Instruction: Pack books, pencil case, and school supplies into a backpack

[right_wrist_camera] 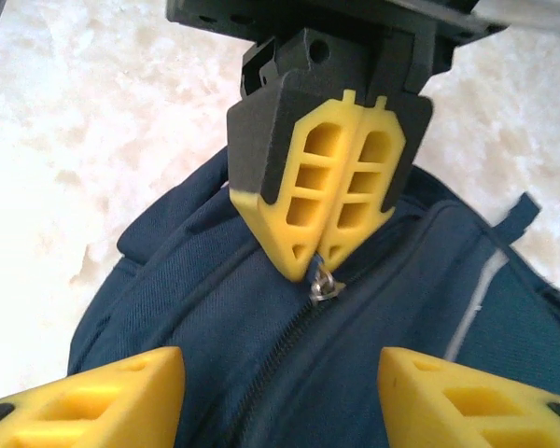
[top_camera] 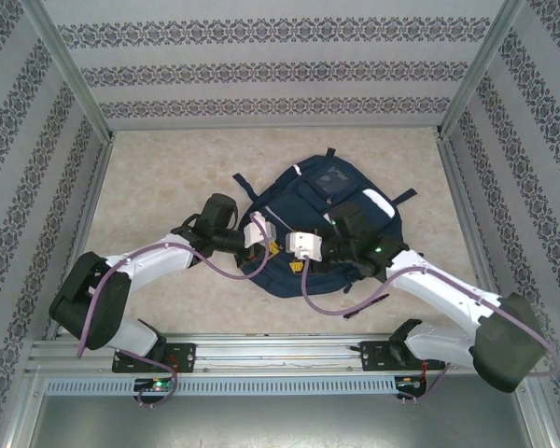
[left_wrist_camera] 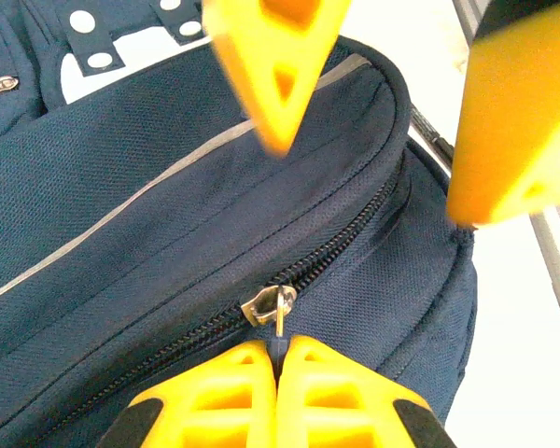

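The navy-blue backpack [top_camera: 322,219] lies flat in the middle of the table, its white patch [left_wrist_camera: 121,58] and pale stripe facing up. My left gripper [left_wrist_camera: 278,347] is shut on the small silver pull tab of the metal zipper slider [left_wrist_camera: 266,303] on the bag's near edge. The zipper [right_wrist_camera: 280,359] looks closed along the part I see. My right gripper [right_wrist_camera: 280,397] hovers open just above the same zipper, its yellow fingers [right_wrist_camera: 84,401] spread to either side of the left gripper [right_wrist_camera: 315,257]. From above, both grippers meet at the bag's front, left gripper [top_camera: 273,245] and right gripper [top_camera: 297,254]. The books, pencil case and school supplies are out of view.
The beige marbled tabletop [top_camera: 168,177] surrounds the bag. Patterned walls and metal frame posts [top_camera: 70,70] enclose the table on three sides. A metal rail [top_camera: 280,350] with both arm bases runs along the near edge.
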Motion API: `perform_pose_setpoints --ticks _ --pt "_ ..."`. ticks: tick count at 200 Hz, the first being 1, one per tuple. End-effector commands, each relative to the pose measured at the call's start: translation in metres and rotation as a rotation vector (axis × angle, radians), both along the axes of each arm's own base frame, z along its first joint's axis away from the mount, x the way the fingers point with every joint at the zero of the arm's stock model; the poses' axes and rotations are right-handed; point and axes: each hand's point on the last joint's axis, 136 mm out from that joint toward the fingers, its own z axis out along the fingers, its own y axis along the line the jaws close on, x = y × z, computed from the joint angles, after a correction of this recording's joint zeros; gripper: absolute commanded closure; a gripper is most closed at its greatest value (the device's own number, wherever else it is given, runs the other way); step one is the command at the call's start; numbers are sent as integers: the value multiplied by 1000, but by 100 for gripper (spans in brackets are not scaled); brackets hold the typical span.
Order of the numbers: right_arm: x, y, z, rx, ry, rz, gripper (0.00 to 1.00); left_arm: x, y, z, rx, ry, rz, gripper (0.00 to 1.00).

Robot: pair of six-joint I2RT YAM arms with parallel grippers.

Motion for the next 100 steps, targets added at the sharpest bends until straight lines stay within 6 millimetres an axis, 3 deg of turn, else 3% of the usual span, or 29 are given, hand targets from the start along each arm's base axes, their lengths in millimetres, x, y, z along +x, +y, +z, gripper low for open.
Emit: perform_pose_setpoints --ticks 1,20,30,38,47,65,81,100 --pt "20 10 0 19 40 -114 43 -8 -12 24 -91 -12 -51 100" --pt "36 5 -18 -53 35 -186 50 -11 -12 24 -107 -20 -45 100" --pt "44 -2 -25 -93 15 -238 62 -10 -8 21 -92 -32 -28 100" --pt "47 -7 -28 -124 -10 -247 76 -8 -4 17 -64 -38 -5 100" --pt "41 -10 -32 -157 -35 -197 88 -1 4 12 -28 -30 42 100" --pt "9 -14 -40 -258 -139 50 100 26 29 6 -3 37 191 100" --pt "-13 -16 -36 -261 -238 216 100 51 57 -1 15 85 324 100" --pt "-13 -25 -36 -304 -370 275 100 73 88 -8 85 86 482 100"
